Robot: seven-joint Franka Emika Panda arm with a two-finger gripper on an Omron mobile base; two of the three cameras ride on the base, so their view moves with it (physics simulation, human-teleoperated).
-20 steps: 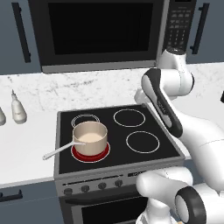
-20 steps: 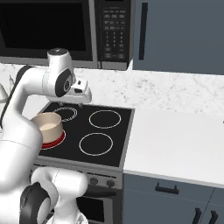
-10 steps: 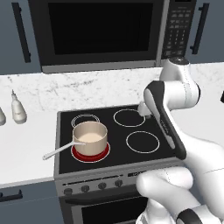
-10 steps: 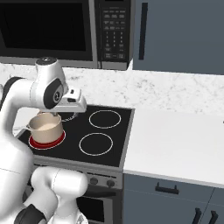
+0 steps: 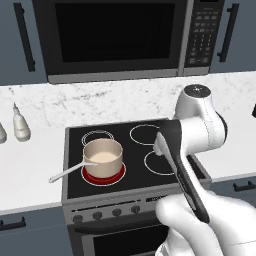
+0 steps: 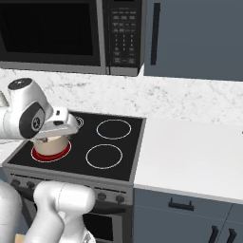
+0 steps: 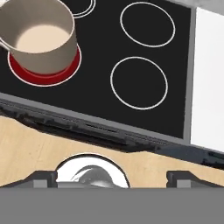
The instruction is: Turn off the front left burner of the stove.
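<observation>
**Q:** Where is the front left burner?

**A:** The front left burner [image 5: 103,173] glows red at the lower left of the stove [image 5: 150,181] in the left base view, with a tan saucepan [image 5: 102,157] sitting on it. In my hand view the same red ring lies in the upper left corner.

**Q:** And your gripper?

**A:** My gripper [image 7: 112,178] points down over the stove's front edge. Its two dark fingertips [image 7: 43,178] stand wide apart at the bottom corners of the hand view, holding nothing. Small dark knobs [image 5: 97,215] line the steel-grey front panel, low in the left base view.
</observation>
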